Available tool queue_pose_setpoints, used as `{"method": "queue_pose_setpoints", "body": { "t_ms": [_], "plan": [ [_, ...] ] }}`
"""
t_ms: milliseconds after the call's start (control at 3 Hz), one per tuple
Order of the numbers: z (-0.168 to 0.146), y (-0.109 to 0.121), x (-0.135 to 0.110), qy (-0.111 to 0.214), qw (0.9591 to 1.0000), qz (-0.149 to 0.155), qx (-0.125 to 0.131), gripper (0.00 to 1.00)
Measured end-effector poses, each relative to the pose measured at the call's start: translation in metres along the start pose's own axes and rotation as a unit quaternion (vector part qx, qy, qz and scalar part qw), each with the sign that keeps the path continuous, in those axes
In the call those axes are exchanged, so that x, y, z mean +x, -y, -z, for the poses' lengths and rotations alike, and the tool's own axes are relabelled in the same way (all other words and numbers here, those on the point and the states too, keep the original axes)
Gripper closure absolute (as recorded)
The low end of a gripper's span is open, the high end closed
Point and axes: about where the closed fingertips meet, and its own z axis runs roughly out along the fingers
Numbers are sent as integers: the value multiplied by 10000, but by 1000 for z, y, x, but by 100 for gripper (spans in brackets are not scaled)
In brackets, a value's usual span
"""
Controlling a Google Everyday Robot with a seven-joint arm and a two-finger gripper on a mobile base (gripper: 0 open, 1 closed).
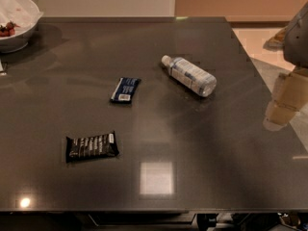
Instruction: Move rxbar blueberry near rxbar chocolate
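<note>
The rxbar blueberry (125, 89), a small dark-blue wrapper with a white patch at its near end, lies flat near the middle of the dark table (159, 143). The rxbar chocolate (91, 146), a black wrapper with white lettering, lies flat at the front left, well apart from the blue bar. My gripper (282, 105) hangs at the table's right edge, above the surface and far to the right of both bars. It holds nothing that I can see.
A clear plastic water bottle (189, 75) lies on its side right of the blue bar. A white bowl (17, 20) with red food stands at the back left corner. The table's front edge runs along the bottom.
</note>
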Motion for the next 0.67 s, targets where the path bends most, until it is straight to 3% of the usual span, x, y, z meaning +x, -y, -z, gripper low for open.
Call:
{"method": "queue_pose_setpoints", "body": {
  "t_ms": [333, 667],
  "plan": [
    [0, 0, 0, 0, 10000, 0, 1, 0],
    [-4, 6, -14, 201, 9998, 17, -83, 0]
  ]
}}
